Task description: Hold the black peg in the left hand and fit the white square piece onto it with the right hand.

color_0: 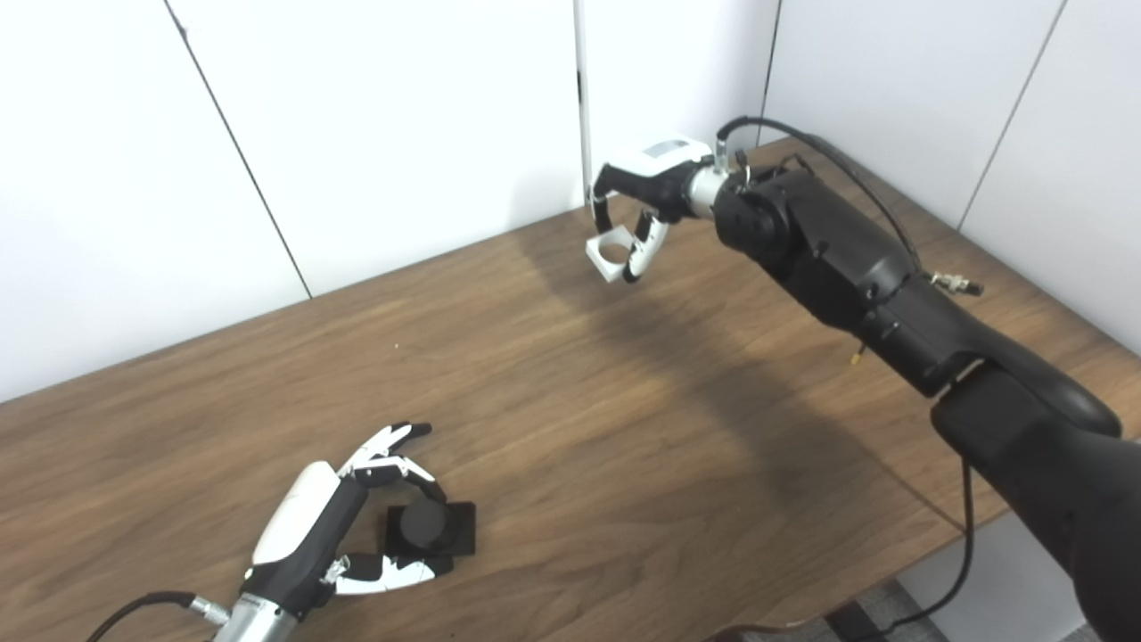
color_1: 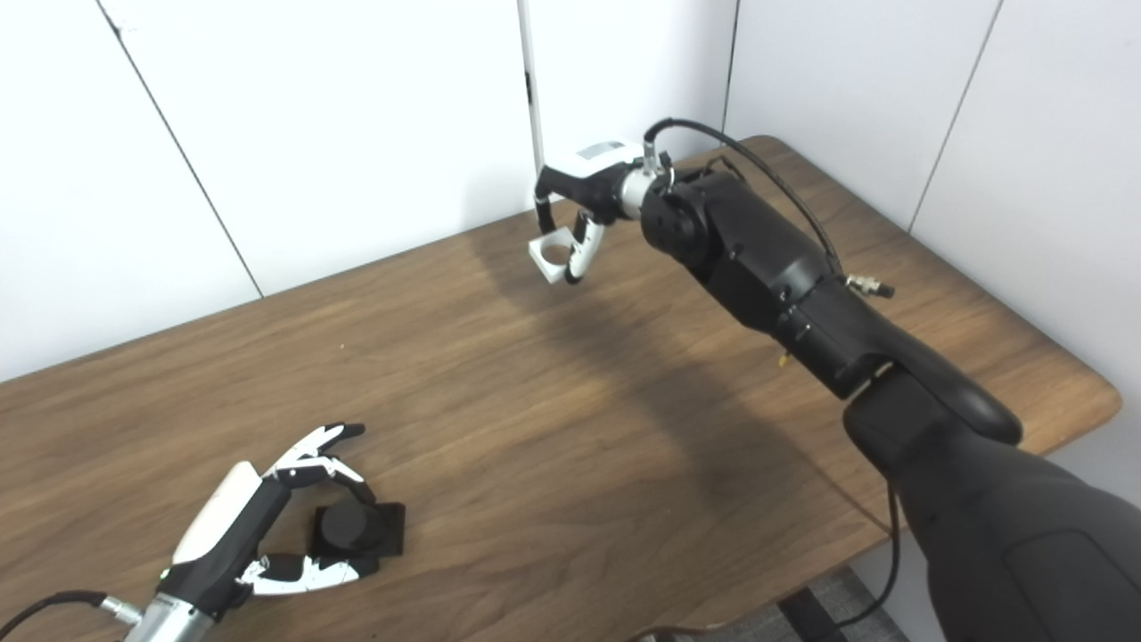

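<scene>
Black peg (color_0: 430, 527): short dark cylinder upright on a square black base, resting on the wooden surface (color_0: 570, 392) near its front edge. Left hand (color_0: 343, 526) lying low just beside the peg on the left, arm entering from the bottom left corner, wrist near the surface. Fingers (color_0: 392, 464) curved over the peg's far side, thumb (color_0: 392, 571) stretched along its near side, so the peg sits between them. Spread moderately wide, cupped around the peg; contact hard to judge, no firm grip seen, peg not lifted.

White square piece (color_1: 553, 254): small block with a round hole through it, well apart from the peg, up and to the right of it, raised above the far part of the surface close to the white wall panels (color_0: 374, 134). Pinched in the right hand (color_1: 575, 209), fingers curled downward around its sides. Right arm (color_0: 856, 267) stretched long from the lower right corner toward the back of the surface, wrist bent down, cable (color_0: 829, 156) looping over the forearm. Arm's shadow dark across the wood, to the right of the peg.
</scene>
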### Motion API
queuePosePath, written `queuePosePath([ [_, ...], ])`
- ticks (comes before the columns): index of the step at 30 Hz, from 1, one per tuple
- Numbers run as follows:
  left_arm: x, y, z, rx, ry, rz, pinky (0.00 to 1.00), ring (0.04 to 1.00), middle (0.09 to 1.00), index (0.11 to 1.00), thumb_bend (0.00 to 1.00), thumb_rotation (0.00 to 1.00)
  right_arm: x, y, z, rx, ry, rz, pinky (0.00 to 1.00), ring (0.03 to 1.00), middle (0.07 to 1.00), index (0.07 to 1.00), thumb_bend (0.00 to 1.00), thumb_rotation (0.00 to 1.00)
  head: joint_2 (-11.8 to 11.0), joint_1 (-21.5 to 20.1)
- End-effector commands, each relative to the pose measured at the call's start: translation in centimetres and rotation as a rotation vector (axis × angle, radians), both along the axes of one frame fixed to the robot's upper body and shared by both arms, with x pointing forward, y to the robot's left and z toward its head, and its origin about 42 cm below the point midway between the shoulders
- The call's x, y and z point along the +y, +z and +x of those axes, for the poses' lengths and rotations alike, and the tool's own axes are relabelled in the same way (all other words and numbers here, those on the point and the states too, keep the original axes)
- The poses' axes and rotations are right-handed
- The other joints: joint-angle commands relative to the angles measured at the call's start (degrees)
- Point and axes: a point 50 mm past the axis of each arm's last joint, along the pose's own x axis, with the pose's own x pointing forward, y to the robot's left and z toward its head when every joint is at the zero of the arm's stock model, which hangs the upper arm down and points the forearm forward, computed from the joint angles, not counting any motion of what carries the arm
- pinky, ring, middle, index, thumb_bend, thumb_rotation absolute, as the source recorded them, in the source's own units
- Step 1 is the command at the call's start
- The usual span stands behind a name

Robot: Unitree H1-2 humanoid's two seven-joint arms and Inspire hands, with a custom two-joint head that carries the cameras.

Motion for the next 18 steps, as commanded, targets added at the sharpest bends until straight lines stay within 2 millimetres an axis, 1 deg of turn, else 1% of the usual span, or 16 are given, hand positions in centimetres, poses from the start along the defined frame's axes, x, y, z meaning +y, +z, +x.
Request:
queuePosePath([
  [1, 0.9, -2.1, -0.4, 0.111, 0.016, 0.114, 0.81, 0.956, 0.919, 0.490, 0.52, 0.06, -0.3, 5.6, 0.0, -0.128, 0.030, -0.014, 0.94, 0.921, 0.831, 0.480, 0.52, 0.14, 0.2, 0.4],
  [5, 0.7, -1.9, -0.3, 0.107, 0.013, 0.117, 0.81, 0.956, 0.920, 0.490, 0.52, 0.06, 0.1, 7.2, -0.8, -0.145, 0.059, -0.002, 0.94, 0.928, 0.832, 0.480, 0.52, 0.14, 0.9, 2.8],
  [8, 0.4, -2.0, -0.3, 0.110, 0.013, 0.121, 0.82, 0.963, 0.922, 0.491, 0.52, 0.06, 0.3, 7.8, -1.7, -0.152, 0.089, 0.018, 0.93, 0.930, 0.829, 0.480, 0.52, 0.14, 1.8, 6.6],
  [11, 0.2, -2.1, -0.2, 0.112, 0.012, 0.117, 0.81, 0.964, 0.921, 0.490, 0.52, 0.06, 0.6, 7.9, -2.2, -0.153, 0.120, 0.029, 0.93, 0.929, 0.829, 0.480, 0.52, 0.14, 2.4, 8.8],
  [14, 0.0, -2.1, -0.1, 0.116, 0.015, 0.121, 0.82, 0.968, 0.923, 0.490, 0.52, 0.06, 1.1, 7.9, -2.7, -0.157, 0.155, 0.022, 0.90, 0.922, 0.831, 0.480, 0.52, 0.14, 3.0, 11.9],
  [17, -0.3, -2.2, 0.0, 0.119, 0.018, 0.126, 0.83, 0.972, 0.927, 0.490, 0.52, 0.06, 1.7, 7.6, -2.9, -0.154, 0.208, 0.019, 0.87, 0.904, 0.837, 0.480, 0.52, 0.14, 3.6, 15.3],
  [18, -0.4, -2.2, 0.1, 0.120, 0.019, 0.130, 0.83, 0.972, 0.927, 0.490, 0.52, 0.07, 1.9, 7.5, -3.0, -0.149, 0.224, 0.027, 0.87, 0.902, 0.837, 0.479, 0.52, 0.14, 3.9, 17.2],
])
